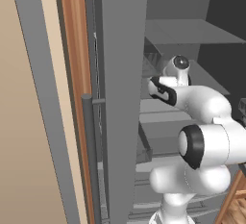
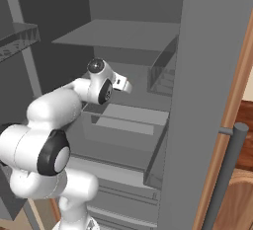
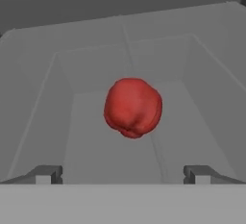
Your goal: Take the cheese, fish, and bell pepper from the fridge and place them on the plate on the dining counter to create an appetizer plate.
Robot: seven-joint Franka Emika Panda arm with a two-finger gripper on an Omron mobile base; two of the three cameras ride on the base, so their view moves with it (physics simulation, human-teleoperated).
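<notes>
- Bell pepper [image 3: 133,107]: red, lying inside clear fridge [image 2: 207,100] drawer [image 3: 57,122].
- Gripper [image 3: 123,174]: above pepper, spread wide, grasping nothing.

A dark-red, lumpy bell pepper [image 3: 133,107] sits on the floor of a clear grey drawer [image 3: 43,117] inside the fridge, roughly in the middle between the drawer's side walls. The pincer [image 3: 123,174] hangs over it with its jaws spread wide; the two dark fingertips [image 3: 45,174] stand well apart, one on each side, and neither touches the pepper.
</notes>
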